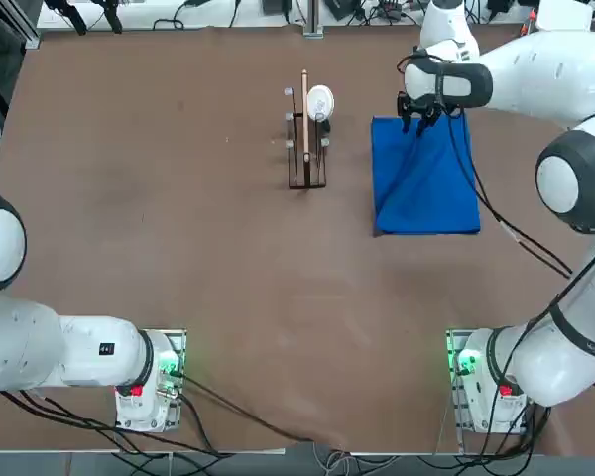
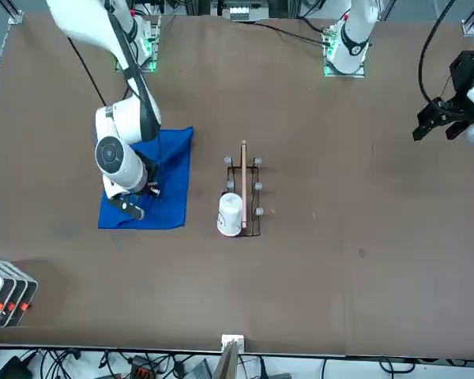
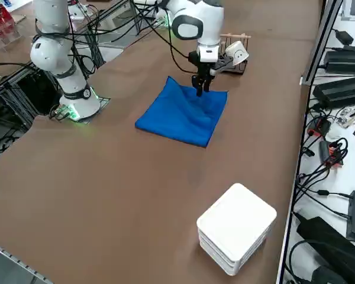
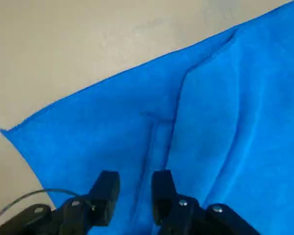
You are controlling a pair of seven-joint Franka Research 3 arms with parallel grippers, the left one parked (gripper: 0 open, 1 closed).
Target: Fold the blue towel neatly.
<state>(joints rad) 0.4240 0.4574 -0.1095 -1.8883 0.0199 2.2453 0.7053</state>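
Note:
The blue towel (image 1: 426,178) lies on the brown table, folded into a rectangle, to the right of the wooden rack in the top view. It also shows in the front view (image 2: 164,175), the right side view (image 3: 183,115) and the right wrist view (image 4: 196,122). My right gripper (image 1: 421,117) points down at the towel's far edge, close to its far left corner (image 3: 199,89). In the wrist view the gripper (image 4: 134,193) has its two black fingers a narrow gap apart, low over the cloth, with a raised crease of towel running between them. No white tag shows.
A wooden rack (image 1: 305,139) with a white cup (image 1: 319,101) at its far end stands just left of the towel. A white box (image 3: 236,236) sits near the table's right-hand edge. Bare brown table (image 1: 178,218) spreads to the left and front.

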